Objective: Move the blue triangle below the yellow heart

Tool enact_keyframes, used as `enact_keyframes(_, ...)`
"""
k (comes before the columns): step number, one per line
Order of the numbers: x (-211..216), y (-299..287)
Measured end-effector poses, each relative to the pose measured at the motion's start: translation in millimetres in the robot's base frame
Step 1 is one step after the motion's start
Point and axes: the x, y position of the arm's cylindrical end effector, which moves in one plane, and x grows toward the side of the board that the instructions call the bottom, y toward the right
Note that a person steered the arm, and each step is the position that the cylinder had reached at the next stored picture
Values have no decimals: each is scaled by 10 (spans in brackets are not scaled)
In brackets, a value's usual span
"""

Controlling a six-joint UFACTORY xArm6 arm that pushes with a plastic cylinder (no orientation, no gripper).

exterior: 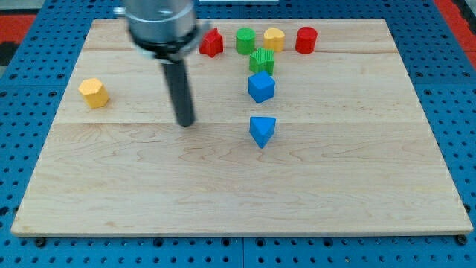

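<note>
The blue triangle lies near the middle of the wooden board. The yellow heart sits at the view's top, in a row with other blocks. A yellow hexagon-like block is at the view's left. My tip rests on the board, to the left of the blue triangle, about a hundred pixels away, touching no block. The rod rises to the arm's grey end at the view's top.
A blue cube sits just above the blue triangle, with a green star-like block above it. In the top row stand a red block, a green cylinder and a red cylinder.
</note>
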Motion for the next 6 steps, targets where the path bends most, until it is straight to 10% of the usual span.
enact_keyframes(3, -8, 1376)
enact_keyframes(6, -906, 2139)
